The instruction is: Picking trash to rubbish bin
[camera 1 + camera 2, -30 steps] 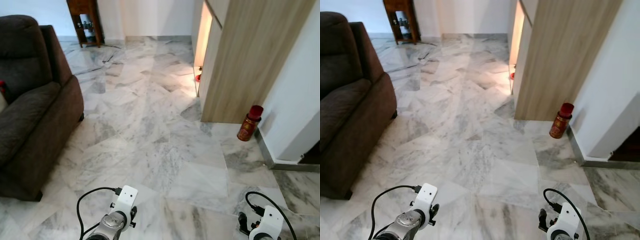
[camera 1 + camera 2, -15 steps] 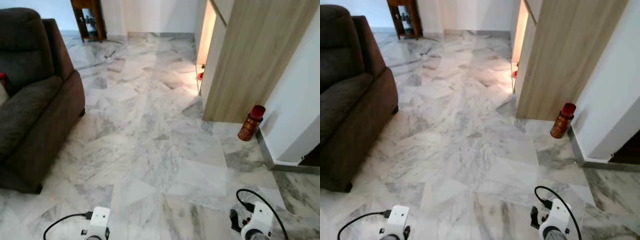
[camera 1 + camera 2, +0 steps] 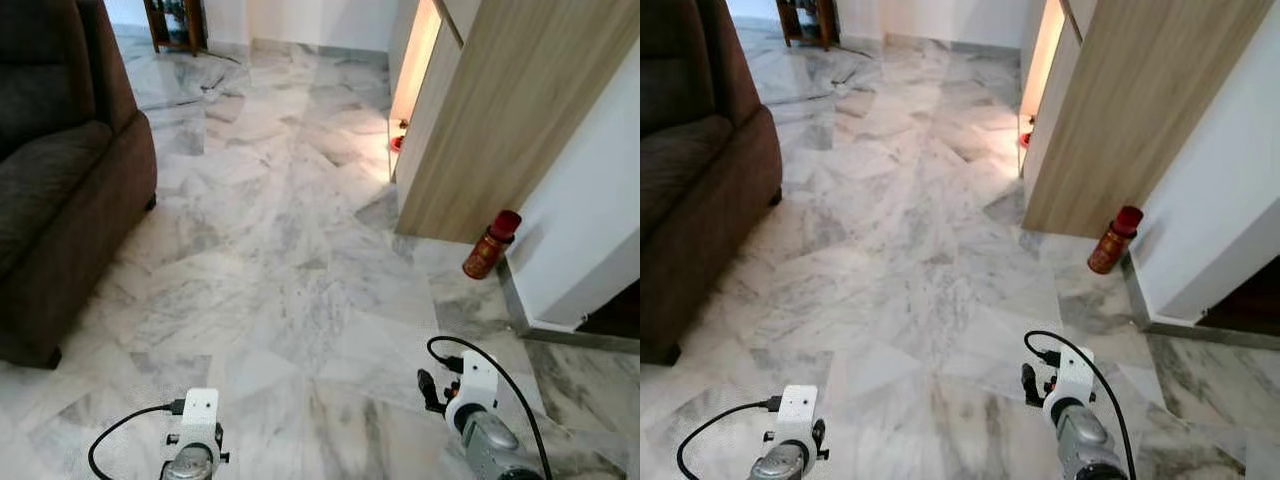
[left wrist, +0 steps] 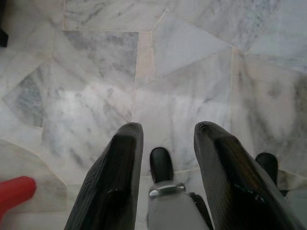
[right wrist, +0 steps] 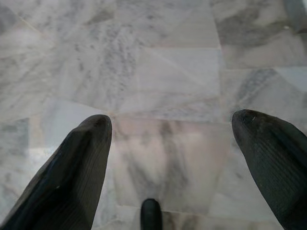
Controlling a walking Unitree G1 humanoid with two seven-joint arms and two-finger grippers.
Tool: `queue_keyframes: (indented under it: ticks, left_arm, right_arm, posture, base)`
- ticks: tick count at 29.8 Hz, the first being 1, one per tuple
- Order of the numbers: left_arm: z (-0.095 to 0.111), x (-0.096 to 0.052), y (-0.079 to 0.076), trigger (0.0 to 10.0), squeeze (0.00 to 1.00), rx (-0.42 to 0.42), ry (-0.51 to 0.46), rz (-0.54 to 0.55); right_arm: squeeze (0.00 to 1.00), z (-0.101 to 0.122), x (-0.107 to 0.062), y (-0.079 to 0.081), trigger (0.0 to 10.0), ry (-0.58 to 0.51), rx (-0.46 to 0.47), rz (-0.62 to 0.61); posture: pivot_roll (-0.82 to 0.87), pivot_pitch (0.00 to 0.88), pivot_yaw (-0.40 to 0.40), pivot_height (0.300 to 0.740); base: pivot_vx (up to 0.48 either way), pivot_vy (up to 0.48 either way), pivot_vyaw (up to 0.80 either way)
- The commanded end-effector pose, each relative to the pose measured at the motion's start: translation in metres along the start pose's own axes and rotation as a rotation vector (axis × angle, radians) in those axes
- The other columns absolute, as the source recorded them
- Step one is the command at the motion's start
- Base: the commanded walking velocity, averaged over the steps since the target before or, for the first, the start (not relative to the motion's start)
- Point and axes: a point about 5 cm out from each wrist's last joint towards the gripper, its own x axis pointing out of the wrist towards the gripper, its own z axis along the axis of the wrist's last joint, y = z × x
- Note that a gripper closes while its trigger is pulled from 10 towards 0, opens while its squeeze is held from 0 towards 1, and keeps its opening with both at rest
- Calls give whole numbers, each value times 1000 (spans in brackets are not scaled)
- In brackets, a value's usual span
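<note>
The left arm (image 3: pixel 192 462) ends in a silver metal cylinder topped by a white block, with a black cable looping out toward nine o'clock. The right arm (image 3: pixel 480 425) looks the same, its black cable arching over toward three o'clock. Both sets of jaws are long black fingers (image 4: pixel 115 187) with finely ribbed, rounded tips (image 5: pixel 76 167).

A brown sofa (image 3: pixel 60 170) is cut off by the frame's left and top edges. At top left, a dark wooden stand (image 3: pixel 175 22) shows only its base. A small red object (image 3: pixel 397 143) inside the lit cabinet opening is too small to identify, as is the label on a red-capped can (image 3: pixel 490 245).
</note>
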Motion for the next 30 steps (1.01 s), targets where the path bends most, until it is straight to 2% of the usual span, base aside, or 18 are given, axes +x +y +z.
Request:
queue_keyframes:
  ticks: [1,6,8,11,15,17,21,25,30]
  left_arm:
    - [2,1,4,10000,0,-15,-5,27]
    - [19,5,4,10000,0,-6,-65,24]
    - [30,7,5,10000,0,4,-95,21]
    - [33,8,7,10000,0,-3,-96,22]
    - [28,7,8,10000,0,-26,-72,17]
    - [17,5,7,10000,0,-31,-32,-10]
    - [6,3,4,10000,0,-20,1,-42]
    - [-1,1,8,10000,0,-28,25,-30]
    - [-11,-1,11,10000,0,-24,54,-37]
  right_arm:
    - [0,4,0,-7,10000,4,-12,-24]
    - [0,1,-1,-7,10000,10,13,-37]
    - [0,-9,-3,-7,10000,37,32,-52]
    - [0,-16,-4,-5,10000,59,39,-56]
    - [0,-27,-7,-4,10000,92,64,-67]
    - [0,-34,-8,-1,10000,102,85,-76]
    - [0,-40,-10,-3,10000,111,111,-95]
    - [0,-44,-13,-7,10000,112,138,-121]
    - [0,-46,-15,-12,10000,85,222,-163]
  posture:
    - [-48,105,-139,740]
    - [-43,97,-108,740]
    - [-34,91,-97,740]
    - [-29,86,-91,740]
    - [-25,82,-82,740]
    - [-42,80,-63,740]
    - [-43,80,-47,740]
    - [-37,94,-30,740]
    - [-54,99,-5,740]
  base:
    - [0,0,0]
    - [0,0,0]
    - [0,0,0]
    - [0,0,0]
    - [0,0,0]
    - [0,0,0]
    - [0,0,0]
    - [0,0,0]
    - [0,0,0]
